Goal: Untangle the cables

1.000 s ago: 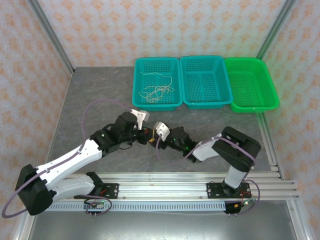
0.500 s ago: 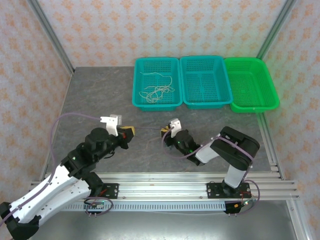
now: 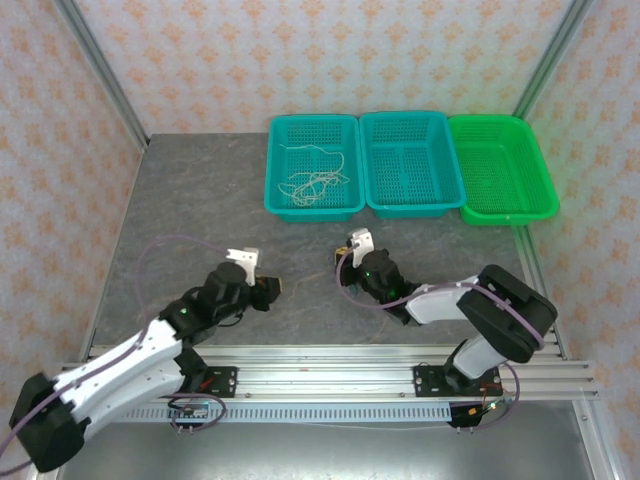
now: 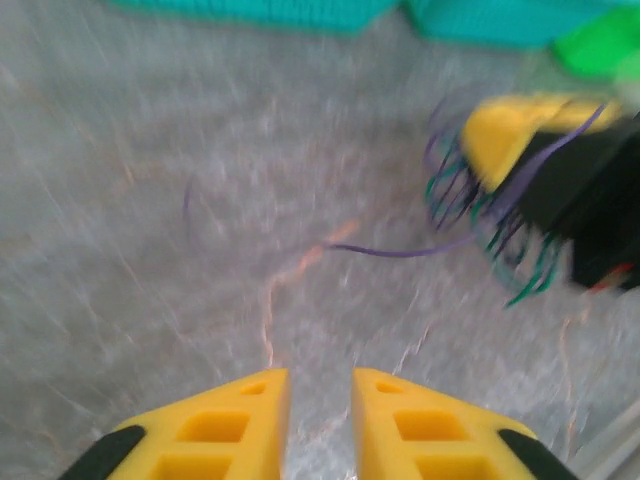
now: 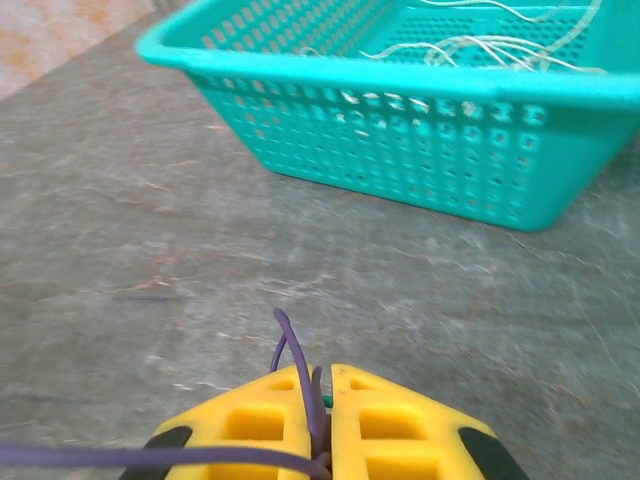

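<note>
Yellow-fingered, your left gripper (image 4: 318,388) stands slightly parted over the grey table (image 4: 150,250) and holds nothing. Your right gripper (image 5: 318,385) is pressed together, pinching a thin purple cable (image 5: 296,350) that curls up between its fingers. Farther back, whitish cables (image 5: 500,45) lie looped inside the teal basket (image 5: 400,115).

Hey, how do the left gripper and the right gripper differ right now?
The left gripper stands slightly open; the right gripper is shut. The left gripper holds nothing; the right gripper pinches thin purple and teal cables. Both are yellow-tipped.
</note>
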